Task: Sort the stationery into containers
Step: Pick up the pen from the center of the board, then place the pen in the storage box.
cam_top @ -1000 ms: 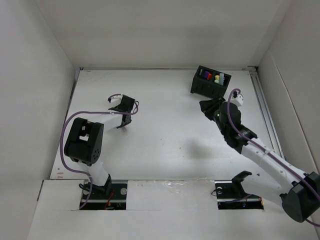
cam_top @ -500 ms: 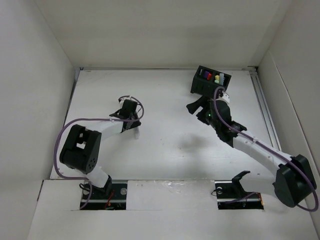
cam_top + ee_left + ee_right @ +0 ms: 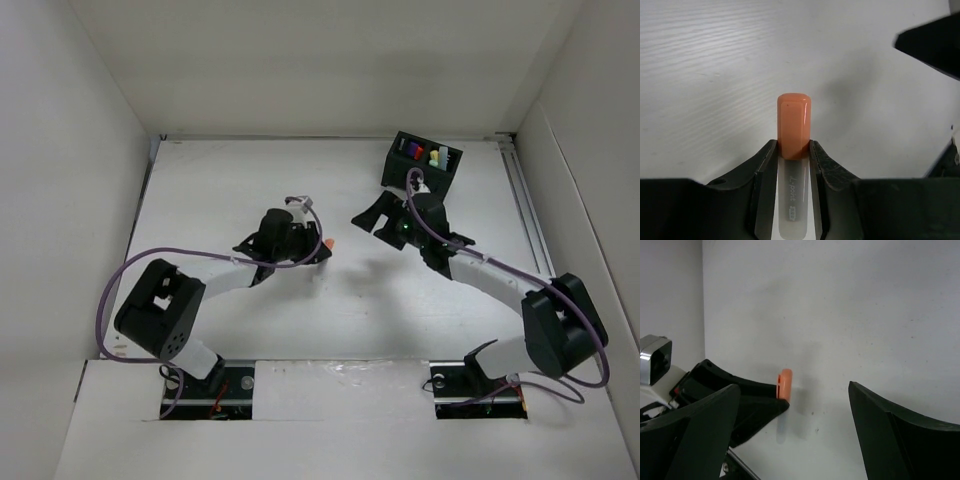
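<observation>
Left claw [image 3: 792, 150]: clamped on the orange-capped pen [image 3: 794, 125], mid-frame in the top view.
Pen axis: cap leads, aimed at the right claw.
Right claw [image 3: 372, 213]: spread wide, empty, just right of the cap.
Box [image 3: 420, 165]: upper right; I judge a handover comes next.

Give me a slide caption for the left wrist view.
Left end effector shut on an orange-capped pen over the white table.

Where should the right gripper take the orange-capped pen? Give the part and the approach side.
Take the orange cap: it sticks out past the left gripper, which is shut on the pen behind it. Probably bring the open right gripper in from the cap's free end, closing across its rounded sides.
</observation>
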Controlling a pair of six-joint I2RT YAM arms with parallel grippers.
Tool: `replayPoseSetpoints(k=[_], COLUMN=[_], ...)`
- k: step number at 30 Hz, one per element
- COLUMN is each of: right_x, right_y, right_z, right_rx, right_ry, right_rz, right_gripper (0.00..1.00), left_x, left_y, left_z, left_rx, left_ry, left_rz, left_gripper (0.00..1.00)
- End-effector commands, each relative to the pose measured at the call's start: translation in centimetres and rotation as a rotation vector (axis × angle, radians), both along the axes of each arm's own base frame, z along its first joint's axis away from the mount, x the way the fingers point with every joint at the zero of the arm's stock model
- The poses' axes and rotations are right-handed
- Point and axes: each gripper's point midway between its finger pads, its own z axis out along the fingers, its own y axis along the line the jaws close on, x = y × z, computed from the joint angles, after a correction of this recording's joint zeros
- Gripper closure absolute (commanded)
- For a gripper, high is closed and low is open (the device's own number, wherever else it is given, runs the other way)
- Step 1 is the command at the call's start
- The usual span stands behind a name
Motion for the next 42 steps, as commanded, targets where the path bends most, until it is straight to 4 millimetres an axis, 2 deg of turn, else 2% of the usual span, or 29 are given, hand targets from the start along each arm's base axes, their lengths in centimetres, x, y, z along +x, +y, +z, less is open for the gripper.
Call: replayPoseSetpoints(k=[1,3,4,5,6,7,10,11,16,19,20,21,26,27,31,33,34,35,37,39,41,42], right_x=[1.0,1.4,1.4,1.3,1.4,1.4,1.5,1.5,-0.1,-1.3,-1.3,-1.4,-1.7,-1.7,-1.6,-1.2,-1.1,-0.4,0.6,1.8,3.7,4.5], right_y=[1.9,2.6,2.6,3.3,3.3,3.9,4.3,4.4,5.3,6.0,6.1,6.0,6.0,6.0,6.0,5.6,5.3,5.0,4.1,3.2,1.5,0.6], right_z=[3.1,3.4,3.4,3.3,2.4,2.4,0.3,0.3,-1.3,-1.4,-1.4,-1.6,-2.0,-2.0,-2.0,-2.0,-2.3,-1.9,-1.1,0.6,2.5,3.7], right_rx=[0.081,0.085,0.092,0.09,0.082,0.088,0.077,0.083,0.085,0.091,0.091,0.086,0.071,0.071,0.082,0.079,0.068,0.079,0.085,0.101,0.096,0.102], right_ry=[-0.073,-0.08,-0.075,-0.07,-0.053,-0.045,0.01,0.016,0.068,0.084,0.084,0.094,0.108,0.108,0.118,0.115,0.121,0.117,0.097,0.07,0.033,0.001], right_rz=[0.076,0.085,0.082,0.095,0.095,0.103,0.093,0.089,0.125,0.153,0.153,0.152,0.148,0.148,0.13,0.113,0.098,0.074,0.04,-0.002,-0.07,-0.105], right_gripper=[0.05,0.05,0.05,0.05,0.05,0.06,0.1,0.12,0.23,0.29,0.31,0.41,0.58,0.61,0.86,0.93,0.96,0.99,1.0,1.0,1.0,1.0], left_x=[-0.8,-0.6,-1.0,-0.8,-1.0,-0.6,-0.7,-0.7,-1.3,-1.1,-1.1,-1.1,-0.7,-0.7,-0.7,-0.7,-0.9,-1.0,-1.3,-1.4,-1.9,-2.2], left_y=[-4.1,-4.7,-5.2,-5.5,-5.5,-5.8,-6.2,-6.4,-6.2,-6.1,-6.1,-6.1,-5.9,-5.6,-5.6,-5.6,-5.4,-5.4,-5.2,-5.1,-4.7,-4.5], left_z=[4.6,5.2,4.3,4.5,4.2,4.8,5.0,5.3,5.0,5.0,5.4,5.4,5.7,5.3,5.6,6.1,5.6,6.5,6.7,8.1,8.3,9.6], left_rx=[-0.07,-0.073,-0.065,-0.067,-0.067,-0.083,-0.106,-0.117,-0.141,-0.134,-0.139,-0.139,-0.137,-0.128,-0.132,-0.138,-0.133,-0.144,-0.152,-0.17,-0.174,-0.195], left_ry=[-0.172,-0.194,-0.17,-0.18,-0.17,-0.197,-0.2,-0.211,-0.188,-0.192,-0.2,-0.2,-0.21,-0.203,-0.211,-0.22,-0.211,-0.229,-0.242,-0.272,-0.279,-0.313], left_rz=[-0.154,-0.17,-0.189,-0.201,-0.21,-0.209,-0.225,-0.233,-0.226,-0.211,-0.211,-0.211,-0.18,-0.171,-0.17,-0.17,-0.17,-0.17,-0.17,-0.17,-0.17,-0.17], left_gripper=[1.0,1.0,1.0,1.0,1.0,1.0,1.0,1.0,1.0,1.0,1.0,1.0,1.0,1.0,1.0,0.9,0.77,0.7,0.58,0.4,0.33,0.31])
